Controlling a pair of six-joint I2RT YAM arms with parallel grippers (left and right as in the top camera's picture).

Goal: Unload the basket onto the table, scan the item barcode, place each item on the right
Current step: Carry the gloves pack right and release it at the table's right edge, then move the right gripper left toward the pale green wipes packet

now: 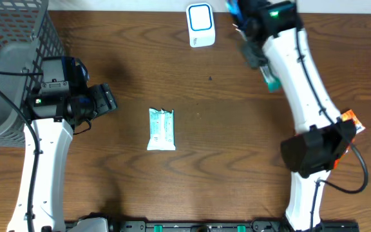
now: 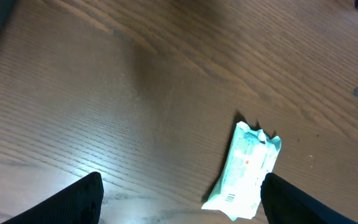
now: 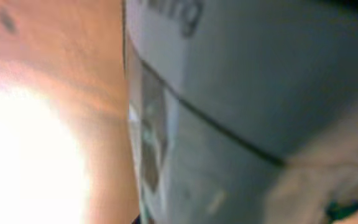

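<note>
Widely parted left jaws near packet [image 2: 244, 171].

The packet [image 1: 160, 129] is teal-and-white — the table [image 1: 237, 96] brown, wood-grained.

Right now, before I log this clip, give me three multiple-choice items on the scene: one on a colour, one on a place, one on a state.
1. What colour is the ring on the white device?
A. blue
B. red
C. green

2. Where does the packet lie?
A. on top of the white device
B. flat on the table, near its middle
C. hanging over the table's edge

3. How do the left fingers stand?
A. shut on the packet
B. shut on nothing
C. open, gripping nothing

Answers:
1 A: the overhead view shows a blue rounded outline on its white face.
2 B: the overhead view shows it flat on bare wood, apart from the device.
3 C: the left wrist view shows both fingers wide apart, with the packet on the table beyond them.
</note>
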